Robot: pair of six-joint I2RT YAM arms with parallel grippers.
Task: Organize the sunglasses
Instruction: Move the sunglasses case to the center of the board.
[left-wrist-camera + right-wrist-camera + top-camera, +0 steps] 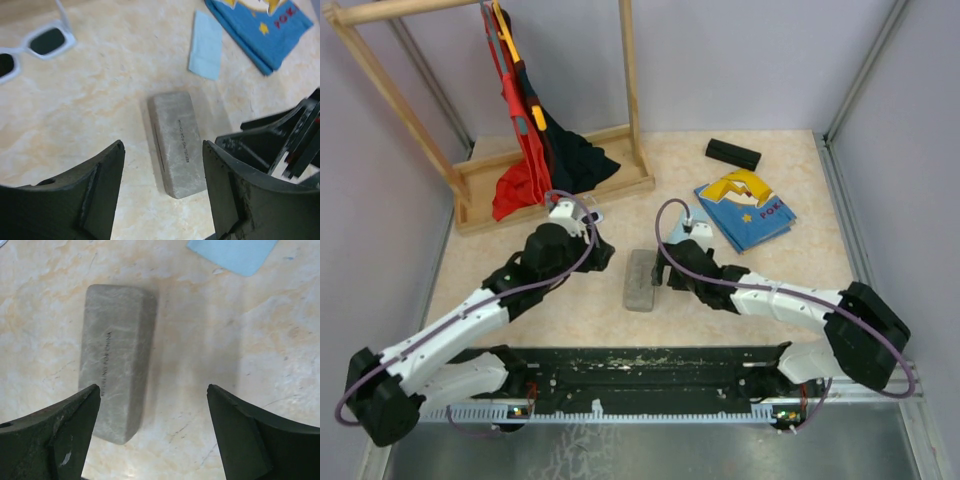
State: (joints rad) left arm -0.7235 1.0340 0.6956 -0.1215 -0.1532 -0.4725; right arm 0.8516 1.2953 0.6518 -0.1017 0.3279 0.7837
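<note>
The white-framed sunglasses (37, 45) lie unfolded on the table at the upper left of the left wrist view. The top view shows them partly, just beyond my left wrist. The wire-framed pair is out of view. A grey oblong case (640, 280) lies closed between my two grippers and also shows in the left wrist view (177, 142) and the right wrist view (117, 360). My left gripper (600, 250) (162, 147) is open and empty, just left of the case. My right gripper (665, 270) (152, 390) is open and empty, just right of it.
A light-blue cloth (206, 45) (235, 252) lies beyond the case. A blue printed cloth or book (745, 208) and a black case (733, 153) lie at the back right. A wooden rack (555, 185) with red and dark garments stands at the back left.
</note>
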